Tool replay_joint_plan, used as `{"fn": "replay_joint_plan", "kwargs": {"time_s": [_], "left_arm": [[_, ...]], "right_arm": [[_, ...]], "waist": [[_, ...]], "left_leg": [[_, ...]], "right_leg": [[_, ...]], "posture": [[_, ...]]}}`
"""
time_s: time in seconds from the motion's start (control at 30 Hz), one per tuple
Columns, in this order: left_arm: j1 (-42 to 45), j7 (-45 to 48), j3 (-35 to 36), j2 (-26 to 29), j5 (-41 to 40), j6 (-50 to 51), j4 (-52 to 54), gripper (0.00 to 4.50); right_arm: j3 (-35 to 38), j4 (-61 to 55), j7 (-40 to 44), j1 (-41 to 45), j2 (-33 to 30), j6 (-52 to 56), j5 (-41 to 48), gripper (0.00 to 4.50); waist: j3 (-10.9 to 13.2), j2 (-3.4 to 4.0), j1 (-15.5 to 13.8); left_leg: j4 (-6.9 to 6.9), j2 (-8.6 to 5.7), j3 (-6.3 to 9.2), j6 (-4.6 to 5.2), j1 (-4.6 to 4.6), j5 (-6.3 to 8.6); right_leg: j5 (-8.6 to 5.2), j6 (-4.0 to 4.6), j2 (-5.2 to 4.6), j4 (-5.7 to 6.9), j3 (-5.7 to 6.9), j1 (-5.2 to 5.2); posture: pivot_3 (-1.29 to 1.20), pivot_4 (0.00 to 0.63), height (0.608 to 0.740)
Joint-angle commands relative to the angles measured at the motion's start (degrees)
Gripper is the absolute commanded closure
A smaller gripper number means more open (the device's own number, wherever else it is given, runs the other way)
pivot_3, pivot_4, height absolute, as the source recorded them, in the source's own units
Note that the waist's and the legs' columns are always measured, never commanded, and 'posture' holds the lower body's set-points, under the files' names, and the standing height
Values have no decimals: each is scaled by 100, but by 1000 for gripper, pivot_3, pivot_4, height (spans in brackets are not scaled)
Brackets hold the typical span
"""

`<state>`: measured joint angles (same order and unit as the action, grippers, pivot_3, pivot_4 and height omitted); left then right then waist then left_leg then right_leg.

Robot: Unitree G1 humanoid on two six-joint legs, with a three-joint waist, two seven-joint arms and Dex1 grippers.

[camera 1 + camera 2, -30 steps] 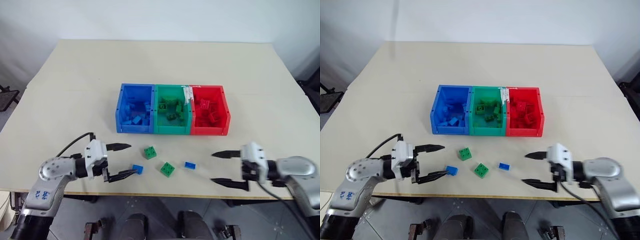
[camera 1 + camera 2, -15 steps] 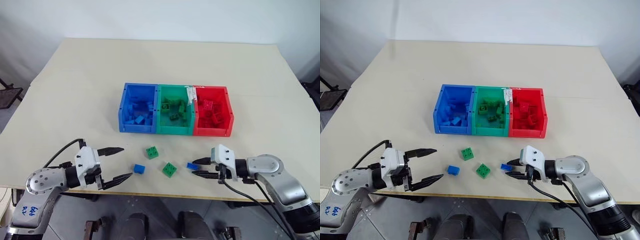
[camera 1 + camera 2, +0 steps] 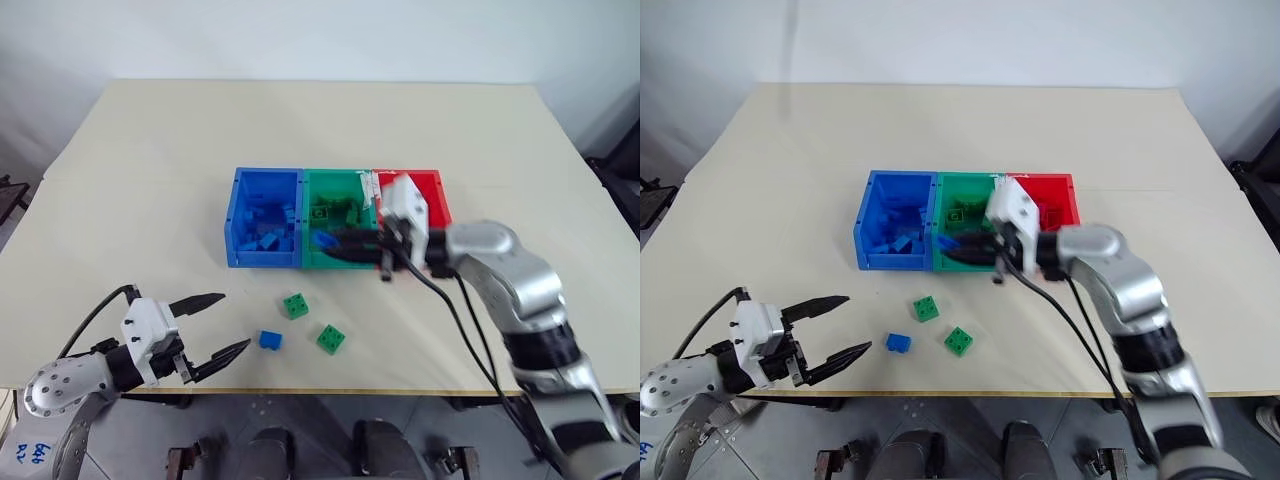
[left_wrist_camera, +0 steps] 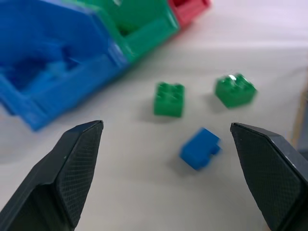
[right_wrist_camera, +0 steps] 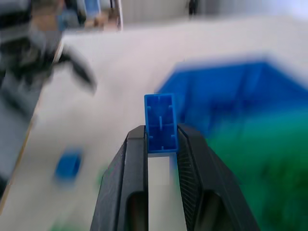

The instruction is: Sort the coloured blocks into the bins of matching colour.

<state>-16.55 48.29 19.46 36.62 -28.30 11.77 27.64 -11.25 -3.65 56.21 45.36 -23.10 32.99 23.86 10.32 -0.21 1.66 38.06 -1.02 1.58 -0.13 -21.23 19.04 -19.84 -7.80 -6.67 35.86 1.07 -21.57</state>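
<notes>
Beige table (image 3: 150, 150) carried the three joined bins (image 3: 268, 262), blue, green and red, all with blocks inside. Right gripper (image 3: 330, 243) hung over the green bin's front, near the blue one, fingers (image 5: 192, 159) clamped on a blue block (image 5: 160, 123). Left gripper (image 3: 218, 324) sat spread wide and empty near the table's front edge. Just beside it lay a loose blue block (image 3: 270, 340), with two green blocks (image 3: 295, 305) (image 3: 331, 338) close by
</notes>
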Motion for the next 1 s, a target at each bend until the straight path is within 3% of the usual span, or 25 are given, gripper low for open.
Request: {"fn": "replay_joint_plan", "kwargs": {"time_s": [0.03, 0.27, 0.43, 0.67, 0.8, 1.0], "left_arm": [[-268, -196, 236, -158, -225, 52, 319, 0], [-419, -528, 466, -353, -393, 164, 539, 0], [-529, -526, 494, -321, -412, 166, 590, 0], [-149, -227, 301, -24, -382, 207, 268, 0], [330, 178, -150, 274, -273, 260, 2, 0], [1398, 628, -1000, 407, -179, 304, -388, 0]], "right_arm": [[-383, 1012, -408, 585, 655, -569, -606, 4067], [-571, 2937, -820, 1439, 1629, -1585, -1384, 4067], [-329, 2805, -651, 1428, 1635, -1813, -1295, 2416], [165, 1263, 272, 197, 455, -1888, -823, 13], [837, 282, 1489, -1262, -689, -2236, -43, 13], [1749, 736, 1893, -2869, -1839, -3360, -237, 13]], "waist": [[0, 0, 14], [0, 0, 12], [0, 0, 27], [0, -1, -12], [2, 2, -85], [2, 2, -76]], "left_leg": [[-2, -1, 0, -1, -2, 1], [-9, -17, 8, 2, -13, 3], [-9, -22, 9, 8, -14, 7], [-8, -27, 21, 12, -15, 9], [-10, -27, 34, 14, -19, 12], [-5, -18, 5, 16, -13, 14]], "right_leg": [[0, 2, 0, 3, 0, -4], [2, 6, 8, 26, 35, -17], [2, 6, 11, 24, 41, -14], [3, 6, 10, 14, 40, -2], [2, 6, 9, 10, 37, 2], [3, 3, 16, 0, 52, 6]], "posture": [[0, 150, 740], [0, 150, 740], [0, 150, 740], [0, 150, 740], [0, 150, 740], [0, 150, 740]]}}
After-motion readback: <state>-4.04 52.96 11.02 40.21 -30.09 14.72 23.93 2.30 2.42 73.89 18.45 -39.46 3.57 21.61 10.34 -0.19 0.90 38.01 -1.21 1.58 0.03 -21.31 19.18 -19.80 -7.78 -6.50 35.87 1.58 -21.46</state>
